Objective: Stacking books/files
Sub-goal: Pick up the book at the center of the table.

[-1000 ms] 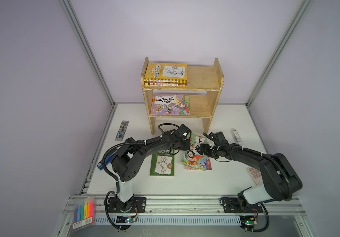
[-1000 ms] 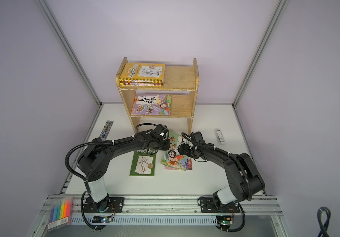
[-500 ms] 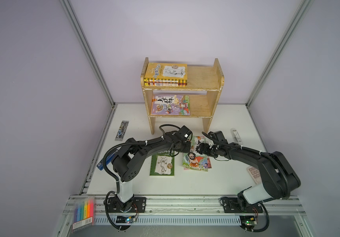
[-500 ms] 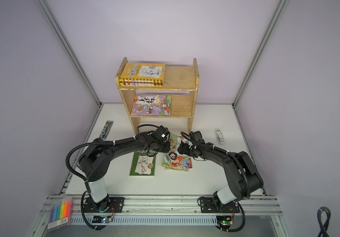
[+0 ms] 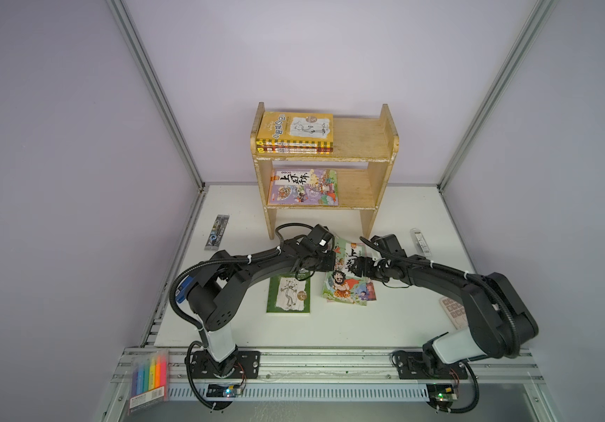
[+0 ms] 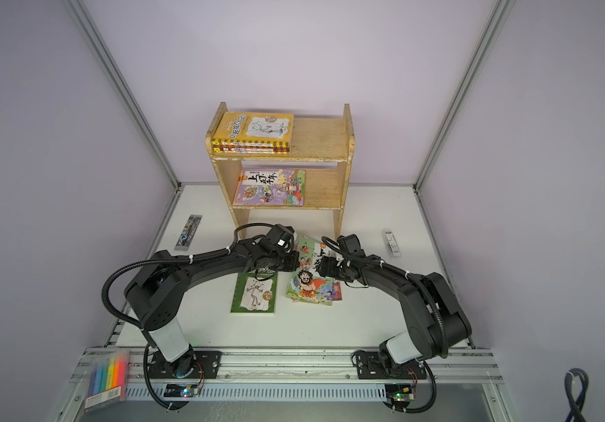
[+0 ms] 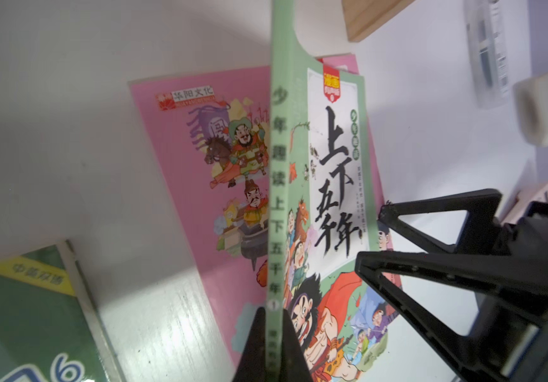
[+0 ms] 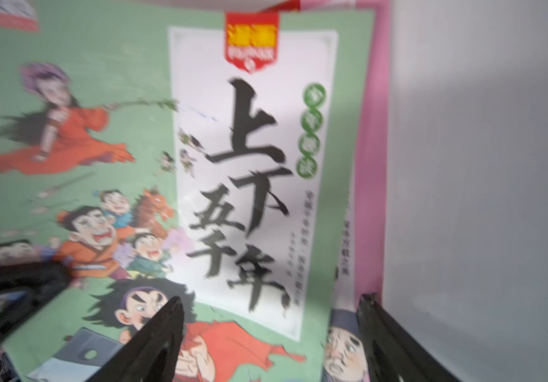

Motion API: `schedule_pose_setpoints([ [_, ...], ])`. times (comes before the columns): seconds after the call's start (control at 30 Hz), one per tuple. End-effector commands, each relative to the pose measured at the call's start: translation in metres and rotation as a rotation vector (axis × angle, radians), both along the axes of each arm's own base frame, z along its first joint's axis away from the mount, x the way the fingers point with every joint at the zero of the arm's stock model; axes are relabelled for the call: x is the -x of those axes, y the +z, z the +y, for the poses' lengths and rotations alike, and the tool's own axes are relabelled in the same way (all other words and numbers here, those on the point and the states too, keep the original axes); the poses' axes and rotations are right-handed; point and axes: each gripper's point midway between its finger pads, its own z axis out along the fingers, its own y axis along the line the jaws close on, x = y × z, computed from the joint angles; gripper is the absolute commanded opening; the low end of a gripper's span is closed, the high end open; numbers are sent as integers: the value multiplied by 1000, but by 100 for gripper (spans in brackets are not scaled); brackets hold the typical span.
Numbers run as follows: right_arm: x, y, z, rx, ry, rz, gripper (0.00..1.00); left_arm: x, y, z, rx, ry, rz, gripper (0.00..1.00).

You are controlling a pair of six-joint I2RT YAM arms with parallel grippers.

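My left gripper [image 7: 273,312] pinches the green cartoon book [image 7: 332,185] by its spine — long axis toward the wooden shelf [image 5: 361,136] — my right gripper [image 8: 272,297] gaping just over its cover.

Both top views: high, at the front, looking down over table [image 5: 403,321] toward shelf [image 5: 363,135]. Wrist cams: close-up, sharing green cartoon book [image 7: 338,158] [image 8: 100,99].
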Motion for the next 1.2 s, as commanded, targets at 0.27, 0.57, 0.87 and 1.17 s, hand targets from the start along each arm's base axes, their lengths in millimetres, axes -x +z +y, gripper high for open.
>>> schedule_pose_setpoints([
  [0.27,-21,101,-25,109,10,-382,84,13,95,15,150,-43,-275,0],
  [0.57,-21,147,-27,123,60,-536,84,55,150,34,243,-158,-412,0],
  [0.87,-15,201,-21,111,152,-697,85,37,198,57,377,15,-475,0],
  [1.17,-12,244,-17,103,183,-740,85,16,250,84,517,194,-556,0],
])
